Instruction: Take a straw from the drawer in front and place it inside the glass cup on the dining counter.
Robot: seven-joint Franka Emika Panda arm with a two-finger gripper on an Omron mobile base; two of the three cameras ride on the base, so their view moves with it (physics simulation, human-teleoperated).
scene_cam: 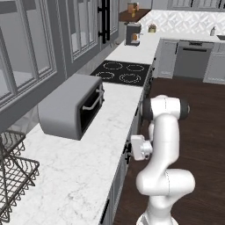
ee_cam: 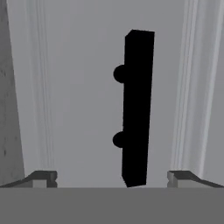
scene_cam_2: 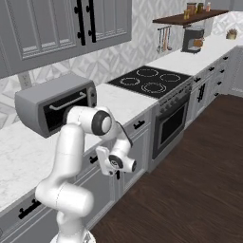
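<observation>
Drawer (ee_cam: 87, 109) front fills my hand view as a flat grey panel with raised moulding down its left and right sides; it is closed, so the straw inside cannot be seen. Larger things sit around it: the marble worktop (scene_cam: 83, 162) runs up the left of the left base view, carrying a grey toaster oven (scene_cam: 72, 105) at centre left and a black cooktop (scene_cam: 123, 72) further up.

Its black bar handle (ee_cam: 138, 107) stands as a dark strip just right of centre in the hand view, on two round posts, rolled upright by my hand's tilt. In the right base view my pincer (scene_cam_2: 115, 165) sits at lower centre, close against the cabinet face below the worktop edge.

My pincer is spread wide and holds nothing; the finger tips (ee_cam: 43, 178) show at the bottom left and bottom right, with the handle between them.

I judge this the first step: opening the drawer. Next I must ease forward until the bar lies between my fingers, close on it, then pull straight back.
</observation>
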